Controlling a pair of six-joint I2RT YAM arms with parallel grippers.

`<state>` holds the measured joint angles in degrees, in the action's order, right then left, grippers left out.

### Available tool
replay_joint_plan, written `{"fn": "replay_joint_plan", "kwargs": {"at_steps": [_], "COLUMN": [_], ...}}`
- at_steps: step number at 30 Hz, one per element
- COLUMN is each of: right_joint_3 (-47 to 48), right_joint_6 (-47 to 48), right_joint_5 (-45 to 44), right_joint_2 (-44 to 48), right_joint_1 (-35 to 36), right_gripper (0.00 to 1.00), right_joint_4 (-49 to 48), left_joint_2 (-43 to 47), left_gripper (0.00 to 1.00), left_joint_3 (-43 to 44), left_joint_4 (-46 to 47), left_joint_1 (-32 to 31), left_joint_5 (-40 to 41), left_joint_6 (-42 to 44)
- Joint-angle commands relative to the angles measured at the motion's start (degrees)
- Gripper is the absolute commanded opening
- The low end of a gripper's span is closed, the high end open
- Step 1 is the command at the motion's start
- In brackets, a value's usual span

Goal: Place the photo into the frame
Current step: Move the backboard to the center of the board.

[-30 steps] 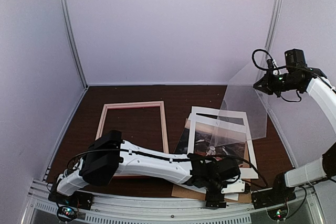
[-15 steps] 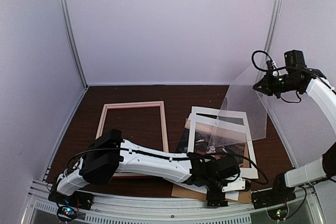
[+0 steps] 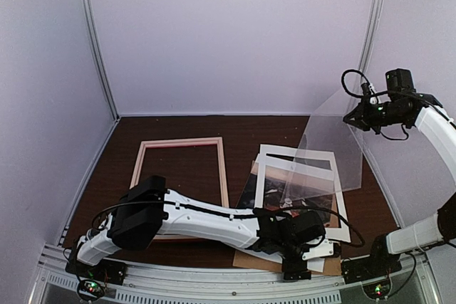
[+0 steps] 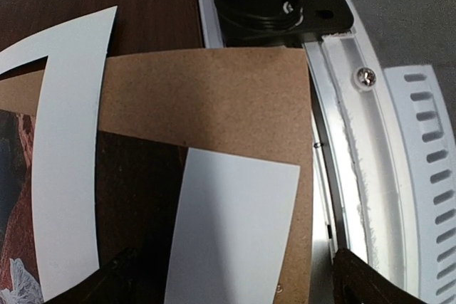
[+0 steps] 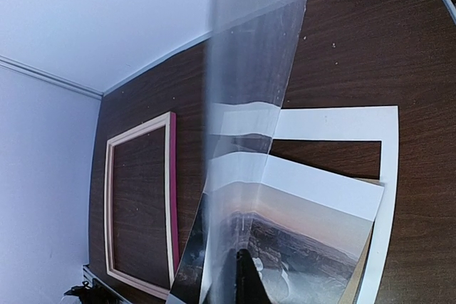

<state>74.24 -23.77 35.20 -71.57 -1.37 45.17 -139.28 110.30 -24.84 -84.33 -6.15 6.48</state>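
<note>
Just beyond L gripper (image 4: 235,267), jaws apart, photo (image 5: 310,236), prob. under mat (image 5: 389,176), R gripper (image 3: 354,117) pinching clear sheet (image 3: 331,144)

You saw the brown backing board (image 4: 214,97) mid-view. A white mat (image 4: 68,161) crossed its left side, the photo (image 4: 13,197) showed beyond that, and a white sheet (image 4: 235,233), possibly paper, overlapped its lower edge.
</note>
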Motion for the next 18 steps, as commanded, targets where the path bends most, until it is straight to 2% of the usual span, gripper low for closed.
{"fn": "replay_joint_plan", "kwargs": {"at_steps": [1,10,18], "right_joint_3": [-0.5,-0.6,-0.8], "right_joint_6": [0.2,0.1,0.0], "right_joint_5": [1.0,1.4,1.5], "right_joint_2": [1.0,0.8,0.7], "right_joint_1": [-0.4,-0.4,-0.4], "right_gripper": [0.0,0.0,0.0], "right_joint_4": [-2.0,-2.2,-2.5], "left_joint_2": [-0.7,-0.8,-0.6], "left_gripper": [0.91,0.9,0.9], "left_joint_3": [-2.4,-3.1,-4.8], "left_joint_4": [4.0,4.2,5.7], "left_joint_1": [6.0,6.2,6.2], "left_joint_5": [4.1,5.3,15.3], "left_joint_6": [-2.2,-0.7,0.8]}}
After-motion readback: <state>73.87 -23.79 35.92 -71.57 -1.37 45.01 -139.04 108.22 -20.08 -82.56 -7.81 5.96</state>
